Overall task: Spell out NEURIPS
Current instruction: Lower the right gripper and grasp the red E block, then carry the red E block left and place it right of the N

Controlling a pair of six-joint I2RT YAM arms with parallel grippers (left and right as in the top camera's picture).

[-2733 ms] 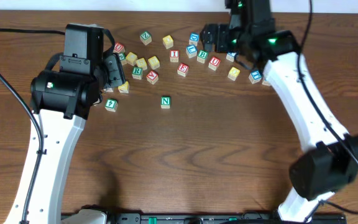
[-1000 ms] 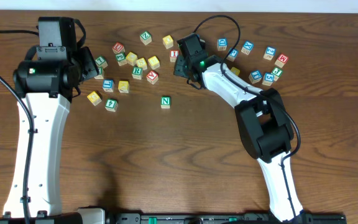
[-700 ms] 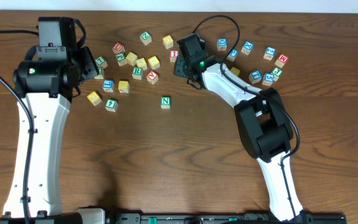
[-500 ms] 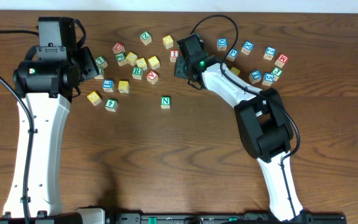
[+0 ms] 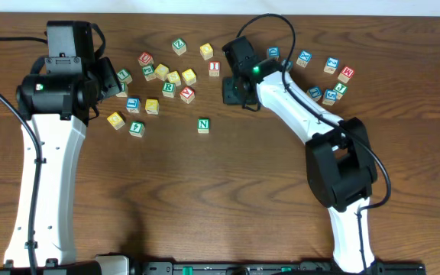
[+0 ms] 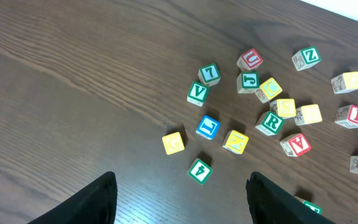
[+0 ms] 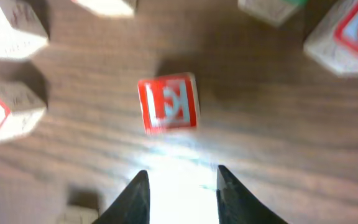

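**E sits just ahead of the right claw, not yet inside it**

Far left, the left claw hangs released, its jaws wide with nothing between them. It is over the left fringe of the scattered cubes and well apart from the E.

The N stands alone on the desk, below the scatter and between the two arms.

To its right, the right claw points down at the desk. Its jaws are set fairly narrow and grip nothing.

The red E lies on the desk just beyond the fingertips. In the wrist view it is a little left of the gap's centre line, with its sides turned slightly off the jaws' line.

The right arm is plainly the nearer one. To take the E, it likely has to push forward, shift a touch that way and perhaps spread before clenching. Neighbouring cubes lie near on both sides, so a wide approach could nudge them.
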